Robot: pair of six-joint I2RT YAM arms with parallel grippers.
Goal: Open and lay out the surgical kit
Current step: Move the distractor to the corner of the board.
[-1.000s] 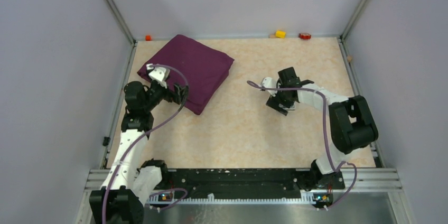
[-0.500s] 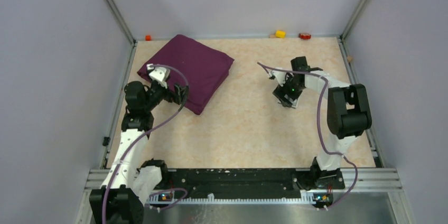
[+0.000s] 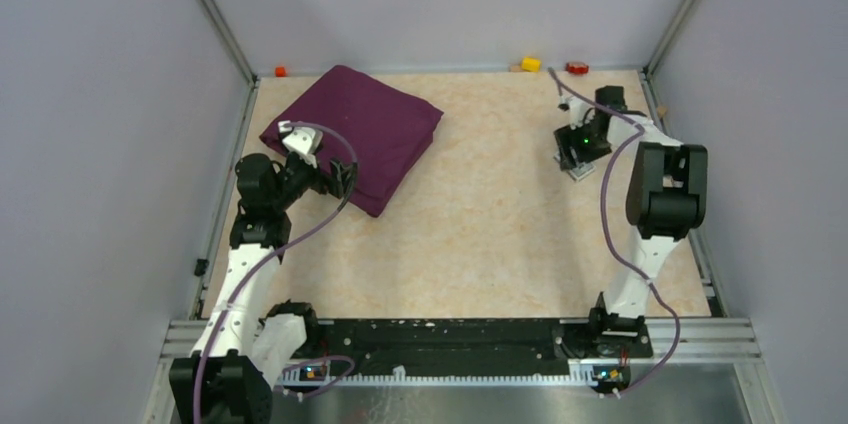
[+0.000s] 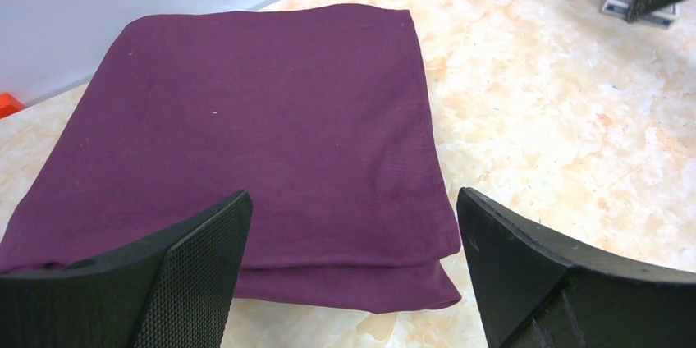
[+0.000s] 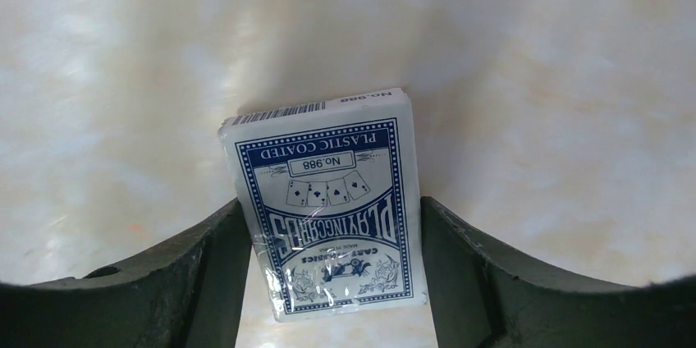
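Counting one purple cloth bundle (image 3: 360, 129), folded shut, in the upper left of the overhead frame. My left gripper (image 3: 345, 176) sits at its lower edge with fingers spread wide; the cloth's near corner lies just ahead, between them, untouched. My right gripper (image 3: 582, 149), upper right and well apart, grasps one pack of cards (image 5: 328, 200). Three small blocks line the far wall: orange block (image 3: 280, 71), yellow block (image 3: 530, 64), red block (image 3: 576, 68).

The surface (image 3: 470, 234) bears a purple cloth wrap (image 3: 370, 124) far left, a card packet (image 5: 332, 200) right. A yellow block (image 3: 531, 64) and red block (image 3: 576, 68) sit far back.
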